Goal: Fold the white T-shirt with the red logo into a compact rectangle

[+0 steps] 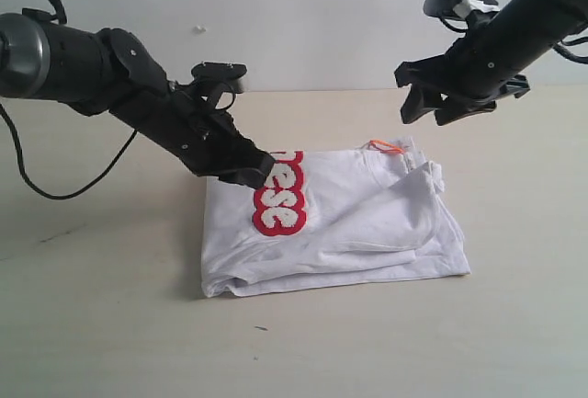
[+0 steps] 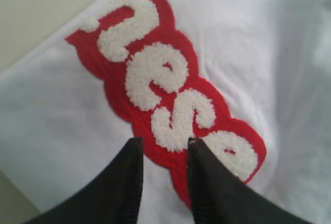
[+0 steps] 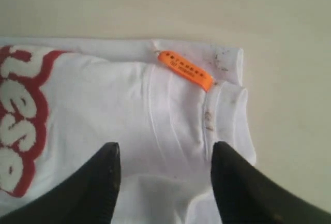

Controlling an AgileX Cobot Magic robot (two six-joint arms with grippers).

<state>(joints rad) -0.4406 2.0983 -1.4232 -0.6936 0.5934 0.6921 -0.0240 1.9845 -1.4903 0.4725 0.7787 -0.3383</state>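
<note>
The white T-shirt (image 1: 367,219) lies folded in a rough rectangle on the table, with a loose sleeve bunched at its right side. Part of the red logo (image 1: 278,194) shows on top near the left edge, white fluffy letters on red (image 2: 170,89). My left gripper (image 1: 255,174) hovers low over the logo's far end, its jaws a little apart with nothing between them (image 2: 164,149). My right gripper (image 1: 430,104) hangs open, raised above the shirt's far right corner. In its wrist view the gripper (image 3: 165,154) looks down on the ribbed collar and the orange neck tag (image 3: 186,70).
The tan table (image 1: 110,324) stretches around the shirt on every side. A pale wall (image 1: 303,21) rises behind it. A black cable (image 1: 64,187) from the left arm trails over the table at the left.
</note>
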